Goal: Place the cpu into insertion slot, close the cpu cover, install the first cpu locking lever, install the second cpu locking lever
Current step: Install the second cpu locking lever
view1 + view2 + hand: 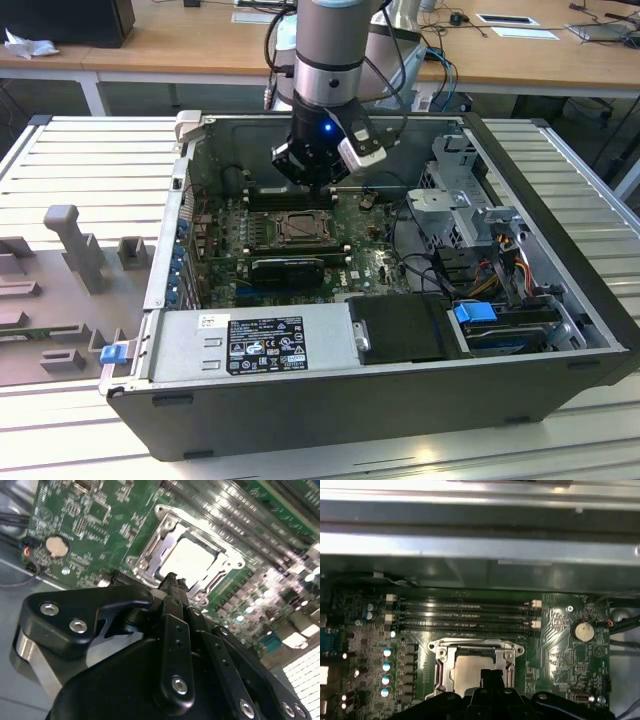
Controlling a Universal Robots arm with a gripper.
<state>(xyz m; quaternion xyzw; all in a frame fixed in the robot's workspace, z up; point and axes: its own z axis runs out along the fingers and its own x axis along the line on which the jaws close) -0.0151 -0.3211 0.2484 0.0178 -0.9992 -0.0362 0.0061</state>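
Working across the exterior view from its left, you first meet the grey fixture tray (70, 290) on the bench, then the open computer case (400, 400) with the motherboard (370, 265) lying flat inside. Your gripper (312, 178) hangs just above the board, near the insertion slot (297, 229).

In both wrist views the cpu (189, 560) already sits in the slot, its pale metal top framed by the cpu cover (165, 530), which looks folded down over it. So judge the first step done and the second likely done too.

The fingertips (172, 587) are drawn together on nothing, their tips just at the near edge of the socket.

You cannot tell from these pictures whether either locking lever is latched; treat both as still open work. To the far side sit the memory slots (462, 612).
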